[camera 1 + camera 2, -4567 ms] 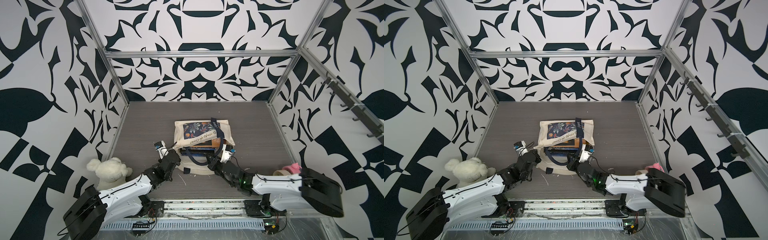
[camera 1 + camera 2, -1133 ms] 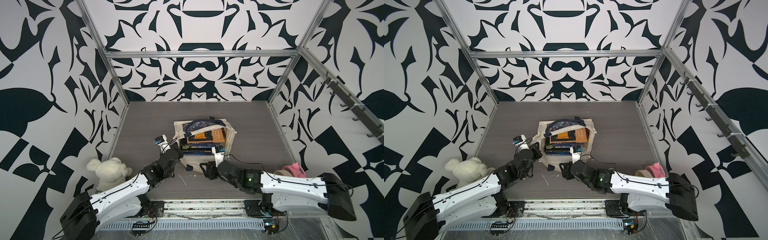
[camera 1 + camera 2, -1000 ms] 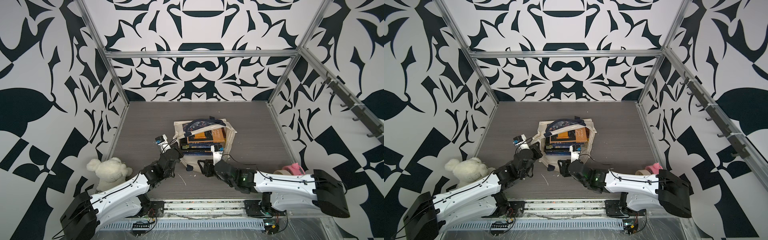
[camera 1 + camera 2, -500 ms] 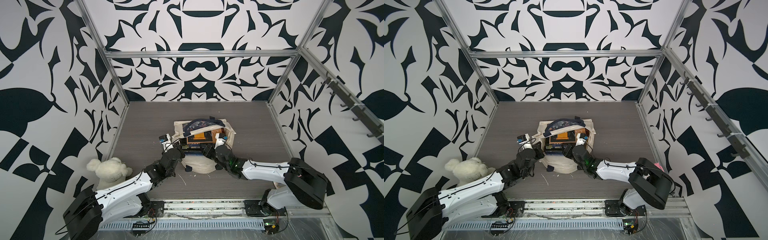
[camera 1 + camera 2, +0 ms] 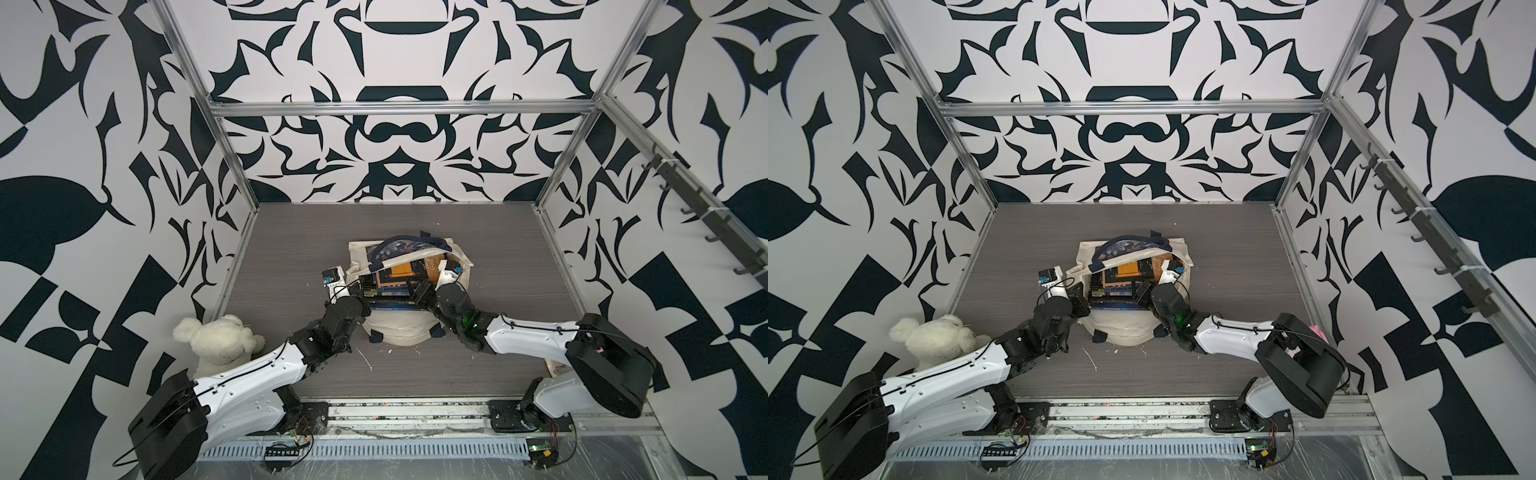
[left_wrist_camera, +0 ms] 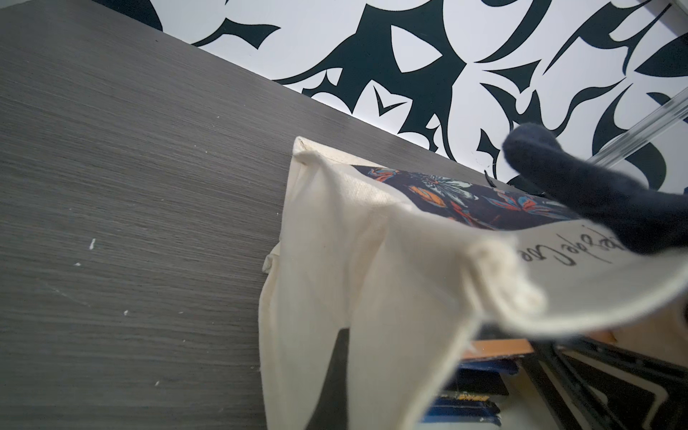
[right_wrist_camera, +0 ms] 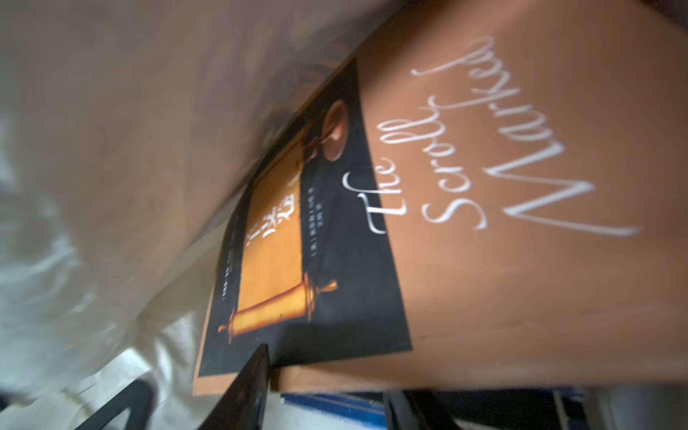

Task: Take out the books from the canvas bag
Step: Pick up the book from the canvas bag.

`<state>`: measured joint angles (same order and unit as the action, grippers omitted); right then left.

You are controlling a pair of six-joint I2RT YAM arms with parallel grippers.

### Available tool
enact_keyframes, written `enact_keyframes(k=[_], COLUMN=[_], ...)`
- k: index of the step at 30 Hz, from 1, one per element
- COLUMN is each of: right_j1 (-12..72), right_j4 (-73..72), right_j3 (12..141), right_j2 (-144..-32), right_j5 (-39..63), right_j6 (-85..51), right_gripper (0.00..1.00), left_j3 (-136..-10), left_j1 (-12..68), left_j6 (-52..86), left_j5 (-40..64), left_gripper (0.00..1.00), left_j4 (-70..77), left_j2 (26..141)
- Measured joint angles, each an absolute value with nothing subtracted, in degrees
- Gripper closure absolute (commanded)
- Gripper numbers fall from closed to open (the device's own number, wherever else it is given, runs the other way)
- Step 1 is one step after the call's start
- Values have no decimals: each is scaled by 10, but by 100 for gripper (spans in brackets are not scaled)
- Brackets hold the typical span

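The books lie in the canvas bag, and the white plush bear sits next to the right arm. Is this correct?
No. The white plush bear sits next to the left arm, as both top views show. The books do lie in the canvas bag.

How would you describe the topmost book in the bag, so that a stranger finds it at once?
On the grey table lies a cream-white canvas bag, its mouth open. Atop the dark blue books inside, the topmost book alone has a brown-orange cover with white script and a golden scroll.
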<state>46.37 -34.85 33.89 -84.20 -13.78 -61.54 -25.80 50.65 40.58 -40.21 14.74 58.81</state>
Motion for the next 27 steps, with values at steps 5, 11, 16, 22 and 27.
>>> enact_keyframes(k=[5, 11, 16, 22, 27], right_j1=[447, 419, 412, 412, 409], right_j4=[-342, -333, -329, -331, -332], right_j3=[371, 430, 472, 496, 517], right_j2=[-863, -910, -950, -976, -994], right_j5=[-139, -126, -102, -85, -70], right_j6=[-609, -598, -593, -592, -594], right_gripper=[51, 50, 48, 47, 52], left_j3=[-255, -230, -211, -192, -174], left_j1=[507, 507, 507, 507, 507], left_j6=[389, 366, 354, 348, 344], left_j5=[-404, -412, -419, -427, -430], left_gripper=[100, 100, 100, 100, 100], left_j4=[148, 156, 171, 197, 225], left_j2=[579, 552, 542, 541, 543])
